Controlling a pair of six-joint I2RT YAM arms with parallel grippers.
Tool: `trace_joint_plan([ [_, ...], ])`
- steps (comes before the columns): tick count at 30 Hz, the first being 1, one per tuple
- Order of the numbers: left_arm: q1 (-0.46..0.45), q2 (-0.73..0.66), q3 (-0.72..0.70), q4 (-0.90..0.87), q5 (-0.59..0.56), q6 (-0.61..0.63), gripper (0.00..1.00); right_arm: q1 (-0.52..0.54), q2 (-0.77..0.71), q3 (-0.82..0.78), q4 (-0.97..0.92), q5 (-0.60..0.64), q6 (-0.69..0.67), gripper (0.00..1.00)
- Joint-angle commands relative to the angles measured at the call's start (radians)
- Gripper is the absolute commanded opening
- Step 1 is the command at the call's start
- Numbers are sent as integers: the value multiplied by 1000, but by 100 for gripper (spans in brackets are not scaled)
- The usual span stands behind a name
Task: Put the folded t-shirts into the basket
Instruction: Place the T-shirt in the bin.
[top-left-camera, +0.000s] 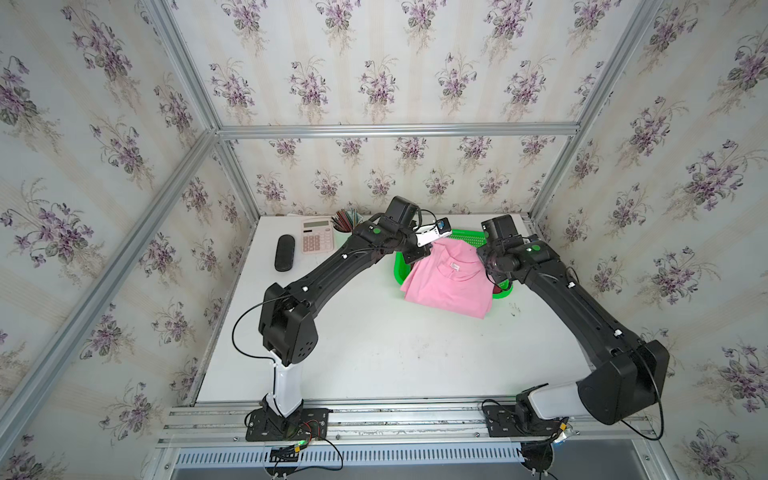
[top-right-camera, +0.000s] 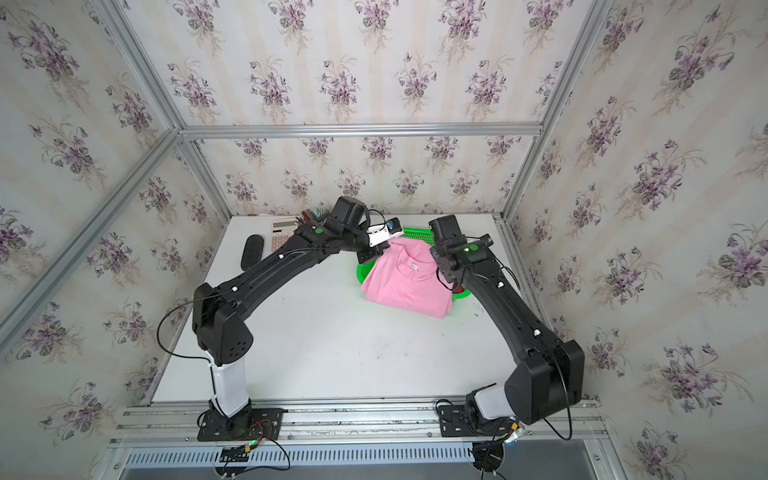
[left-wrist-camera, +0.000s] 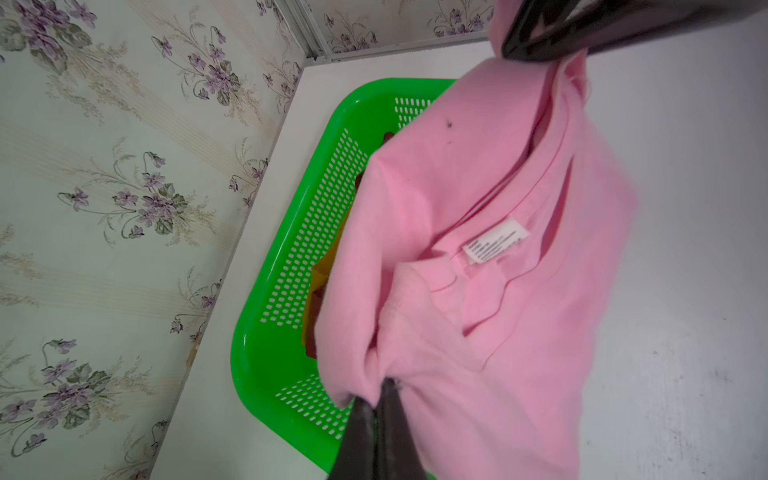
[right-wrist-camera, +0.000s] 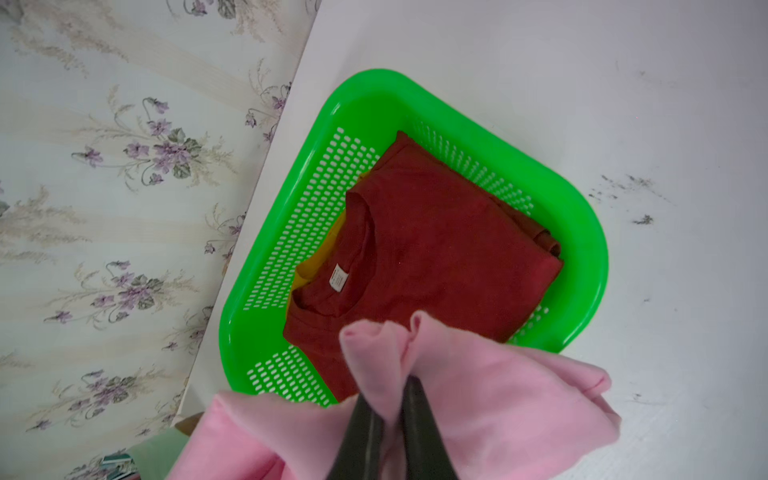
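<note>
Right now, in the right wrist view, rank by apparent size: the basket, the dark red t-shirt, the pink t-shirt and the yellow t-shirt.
1. basket
2. dark red t-shirt and pink t-shirt: too alike to rank; the pink one is nearest the camera and cropped.
3. yellow t-shirt: only a sliver shows.

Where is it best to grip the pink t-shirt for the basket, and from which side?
At its two collar-end corners, from above, as the left claw and right claw pinch the pink t-shirt now: limp cloth hangs spread between two points.
</note>
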Motion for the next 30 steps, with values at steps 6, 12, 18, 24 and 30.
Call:
trace_joint_plan([
  [6,46,117,39,147,56,28,0,-50,156,131,43,-6,-129,0],
  [12,56,197,67,246,-37,61,0,-99,238,163,67,-28,-148,0],
  [18,58,221,14,375,-121,60,0,-126,314,178,137,-84,-186,0],
  [24,61,243,-6,416,-174,80,0,-143,368,183,173,-83,-196,0],
  [30,67,274,-24,441,-195,72,0,-153,419,187,244,-126,-242,0],
])
